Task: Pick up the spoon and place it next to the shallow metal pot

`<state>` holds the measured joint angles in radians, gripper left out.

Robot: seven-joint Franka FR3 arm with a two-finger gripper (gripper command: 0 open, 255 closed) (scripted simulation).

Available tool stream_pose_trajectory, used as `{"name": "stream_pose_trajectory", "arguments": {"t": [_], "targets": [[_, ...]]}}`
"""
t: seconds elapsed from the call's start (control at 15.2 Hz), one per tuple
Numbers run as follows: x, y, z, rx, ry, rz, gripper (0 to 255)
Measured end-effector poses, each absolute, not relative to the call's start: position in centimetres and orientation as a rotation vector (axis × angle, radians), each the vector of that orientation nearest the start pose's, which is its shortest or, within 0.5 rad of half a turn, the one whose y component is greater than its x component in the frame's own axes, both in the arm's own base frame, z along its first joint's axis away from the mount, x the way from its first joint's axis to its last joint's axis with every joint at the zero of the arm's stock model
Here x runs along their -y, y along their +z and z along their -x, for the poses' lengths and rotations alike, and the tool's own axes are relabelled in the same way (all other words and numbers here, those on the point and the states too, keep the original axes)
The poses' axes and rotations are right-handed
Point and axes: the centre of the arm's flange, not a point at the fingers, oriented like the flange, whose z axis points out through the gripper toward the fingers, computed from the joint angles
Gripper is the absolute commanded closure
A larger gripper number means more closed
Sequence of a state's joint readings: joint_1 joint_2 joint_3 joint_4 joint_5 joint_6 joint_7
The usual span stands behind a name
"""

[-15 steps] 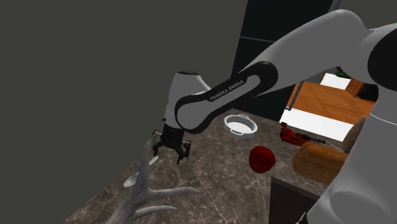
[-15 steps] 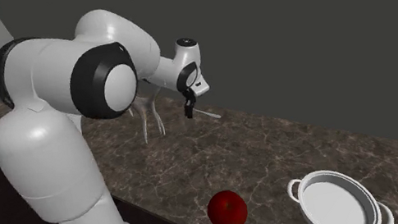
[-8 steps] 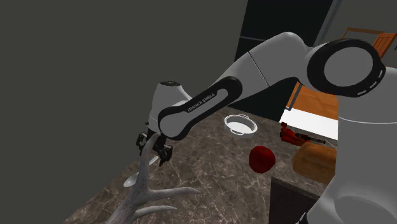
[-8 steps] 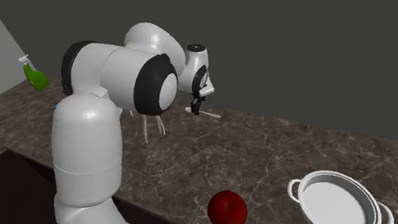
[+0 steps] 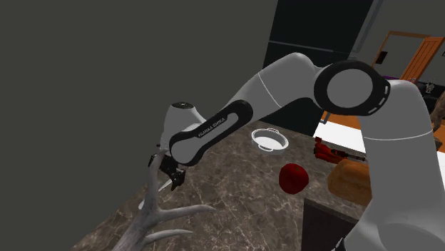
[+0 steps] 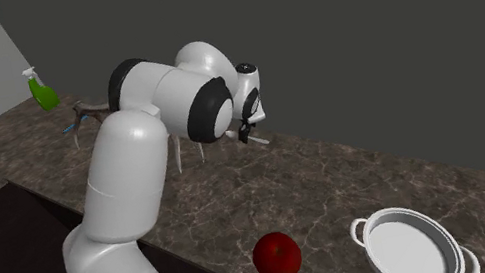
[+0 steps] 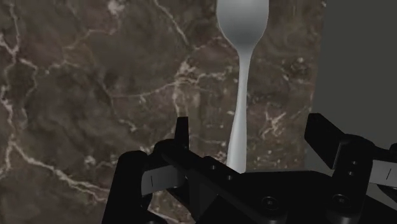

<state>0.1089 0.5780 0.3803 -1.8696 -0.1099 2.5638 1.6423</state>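
Dark brown tabletop (image 7: 95,95) here, marbled, with thin white veins running all through it. The spoon (image 7: 242,25) is a pale silvery grey, plain. All-black gripper (image 7: 249,127), and the arm (image 6: 126,180) behind it is glossy white with dark joints. There's the pot (image 6: 407,250), light grey-white inside and out. A deep red apple (image 5: 293,177), a bright green spray bottle (image 6: 42,91), and a pale off-white antler piece (image 5: 160,214). Flat dark grey wall (image 6: 366,39) behind, no pattern.
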Motion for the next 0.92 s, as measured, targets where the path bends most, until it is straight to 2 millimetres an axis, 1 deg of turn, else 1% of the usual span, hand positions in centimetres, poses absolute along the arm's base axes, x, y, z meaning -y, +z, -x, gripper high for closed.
{"name": "stream_pose_trajectory", "arguments": {"t": [0.2, 0.53, 0.59, 0.92], "targets": [[-29.7, 22.5, -58.6, -1.581, 0.057, 2.475, 0], [-29.8, 22.2, -58.6, -1.581, 0.057, 2.475, 0], [-29.8, 22.2, -58.6, -1.581, 0.057, 2.475, 255], [-29.8, 22.4, -58.3, -1.589, 0.075, 2.499, 255]]}}
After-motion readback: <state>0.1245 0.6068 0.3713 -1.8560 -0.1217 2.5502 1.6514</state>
